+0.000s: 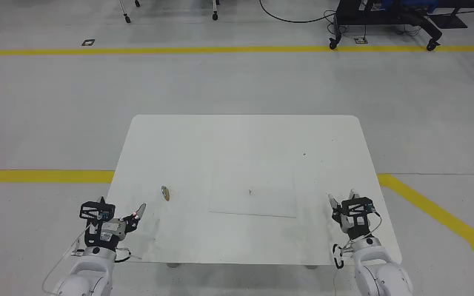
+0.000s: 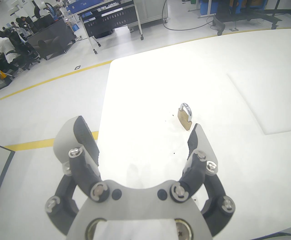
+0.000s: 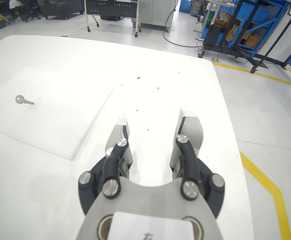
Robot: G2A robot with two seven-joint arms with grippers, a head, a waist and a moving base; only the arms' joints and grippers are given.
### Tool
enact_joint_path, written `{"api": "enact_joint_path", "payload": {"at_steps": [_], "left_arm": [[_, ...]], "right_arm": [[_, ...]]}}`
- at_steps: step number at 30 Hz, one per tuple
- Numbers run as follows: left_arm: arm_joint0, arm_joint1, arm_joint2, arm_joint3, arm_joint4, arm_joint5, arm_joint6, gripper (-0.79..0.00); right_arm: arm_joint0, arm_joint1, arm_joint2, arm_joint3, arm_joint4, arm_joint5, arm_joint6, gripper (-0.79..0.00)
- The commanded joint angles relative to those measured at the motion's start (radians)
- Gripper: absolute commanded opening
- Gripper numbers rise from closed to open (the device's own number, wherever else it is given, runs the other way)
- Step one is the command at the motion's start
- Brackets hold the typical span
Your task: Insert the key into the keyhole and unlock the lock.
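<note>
Left wrist view shows a brass padlock (image 2: 185,117) with a curved steel shackle resting on the smooth white table (image 2: 147,79), just beyond the left gripper (image 2: 138,124), whose dark ribbed pads stand wide apart and empty. A small flat silver key (image 3: 23,100) lies on a thin white sheet (image 3: 56,127) mid-table. The right gripper (image 3: 153,114), with a white printed label, gapes empty over the table's near edge.

Likely a lab, yellow floor lines (image 1: 222,50), wheeled racks (image 3: 111,10), blue shelving (image 3: 237,22), loose cables (image 1: 296,20)
</note>
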Motion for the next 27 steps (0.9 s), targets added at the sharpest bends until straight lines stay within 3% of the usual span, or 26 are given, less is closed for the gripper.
{"api": "enact_joint_path", "payload": {"at_steps": [1,9,10,14,18,24,27], "left_arm": [[0.000,0.000,0.000,0.000,0.000,0.000,0.000,-0.001],[0.000,0.000,0.000,0.000,0.000,0.000,0.000,0.000],[0.000,0.000,0.000,0.000,0.000,0.000,0.000,0.000],[0.000,0.000,0.000,0.000,0.000,0.000,0.000,0.000],[0.000,0.000,0.000,0.000,0.000,0.000,0.000,0.000],[0.000,0.000,0.000,0.000,0.000,0.000,0.000,0.000],[0.000,0.000,0.000,0.000,0.000,0.000,0.000,0.000]], "right_arm": [[0.000,0.000,0.000,0.000,0.000,0.000,0.000,-0.329],[0.000,0.000,0.000,0.000,0.000,0.000,0.000,-0.329],[0.000,0.000,0.000,0.000,0.000,0.000,0.000,0.000],[0.036,0.006,-0.038,0.002,-0.015,-0.185,0.014,0.000],[0.137,0.009,-0.141,0.028,-0.061,-0.391,0.082,0.000],[0.296,-0.011,-0.339,0.103,-0.083,-0.502,0.153,0.000],[0.324,-0.015,-0.364,0.112,-0.040,-0.543,0.134,0.000]]}}
